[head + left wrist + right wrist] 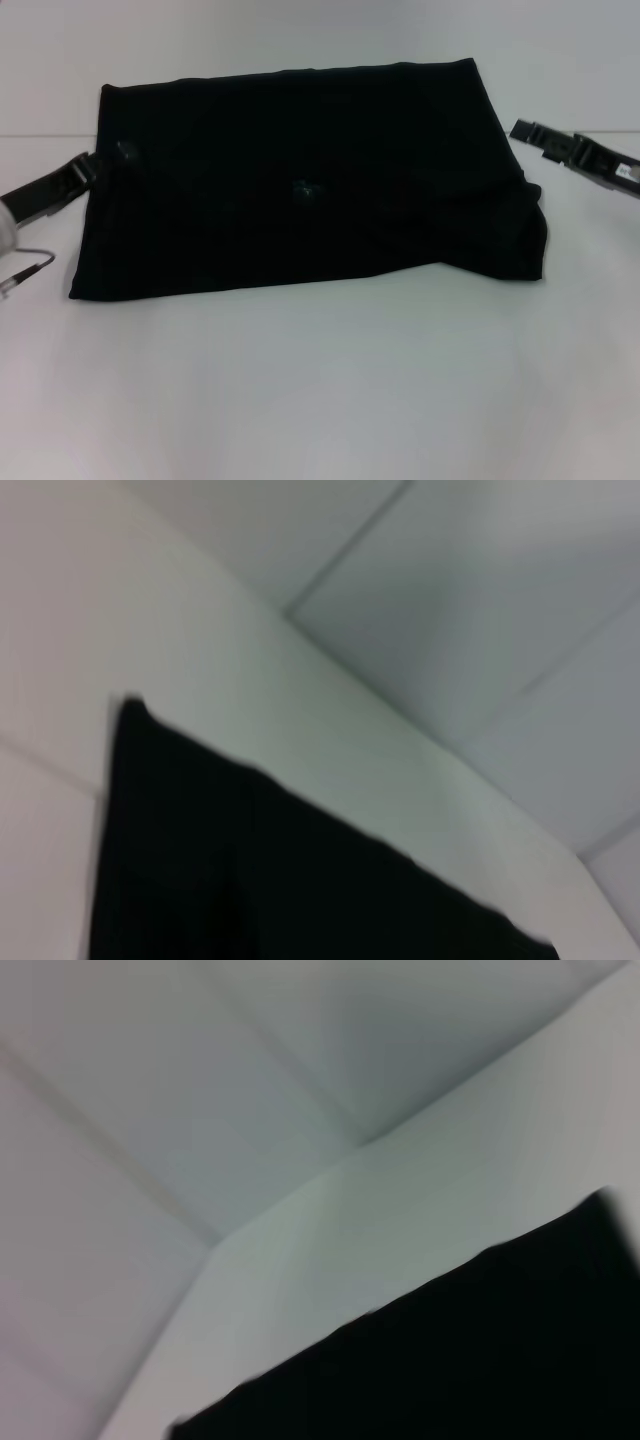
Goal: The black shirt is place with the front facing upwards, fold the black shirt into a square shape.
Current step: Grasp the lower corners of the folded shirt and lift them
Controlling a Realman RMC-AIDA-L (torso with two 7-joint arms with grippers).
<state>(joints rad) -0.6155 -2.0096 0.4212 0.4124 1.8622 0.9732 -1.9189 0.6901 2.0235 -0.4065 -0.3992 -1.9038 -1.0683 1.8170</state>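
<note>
The black shirt (300,190) lies folded into a wide rectangle on the white table (320,380), with a rumpled fold bulging at its right end. A small faint mark shows near its middle. My left gripper (88,168) reaches in from the left edge and sits right at the shirt's left side. My right gripper (530,133) comes in from the right, just off the shirt's upper right edge. Each wrist view shows a dark slab of the black shirt (280,870) (470,1350) against the table, with no fingers in sight.
A thin wire loop (30,262) hangs near the left arm at the left edge. Bare white table surface stretches in front of the shirt and behind it.
</note>
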